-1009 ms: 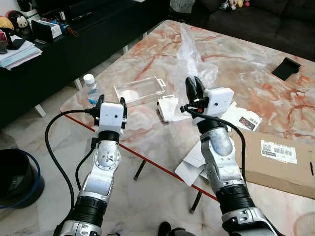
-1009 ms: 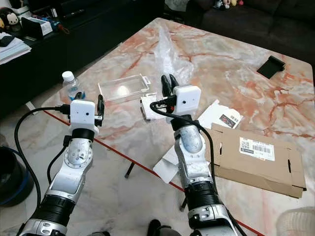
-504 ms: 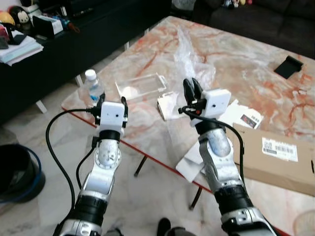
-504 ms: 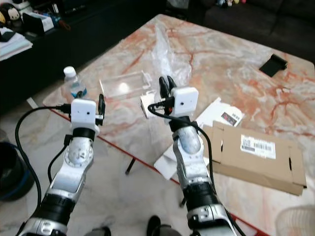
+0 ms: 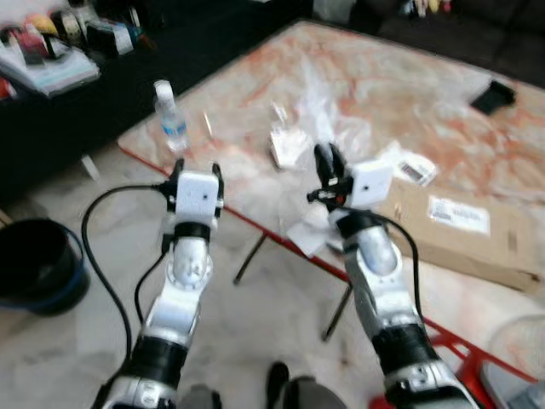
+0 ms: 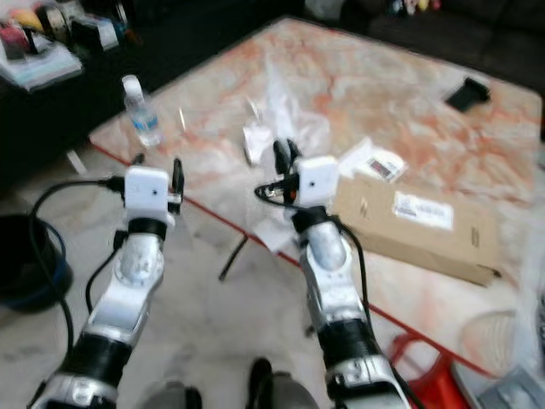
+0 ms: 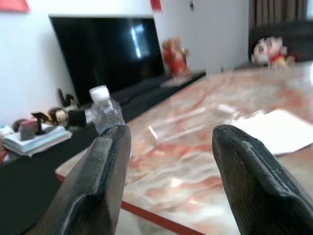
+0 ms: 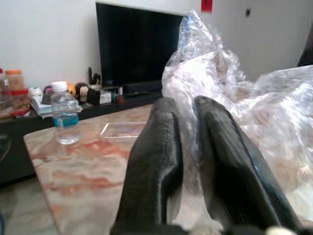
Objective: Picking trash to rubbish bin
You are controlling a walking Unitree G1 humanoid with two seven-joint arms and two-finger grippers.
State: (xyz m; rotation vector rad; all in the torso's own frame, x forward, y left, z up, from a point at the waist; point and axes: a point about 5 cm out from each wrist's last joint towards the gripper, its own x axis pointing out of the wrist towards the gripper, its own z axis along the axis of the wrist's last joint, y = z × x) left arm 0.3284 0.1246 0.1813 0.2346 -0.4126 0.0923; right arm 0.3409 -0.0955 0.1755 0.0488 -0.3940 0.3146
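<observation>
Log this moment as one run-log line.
phase: backing away from table | left gripper: fingers open, holding nothing | right gripper: fingers shut, holding crumpled plastic wrap | water bottle upright at table corner | bin on floor, robot's left

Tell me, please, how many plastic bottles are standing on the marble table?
1: the water bottle stands upright near the table's left edge, ahead of the left gripper.

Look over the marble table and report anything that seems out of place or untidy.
Litter covers the table: crumpled clear plastic wrap, a flattened cardboard box, loose papers hanging over the near edge, and a water bottle standing by the corner. The right gripper, fingers close together, holds the wrap; the left gripper is open.
</observation>
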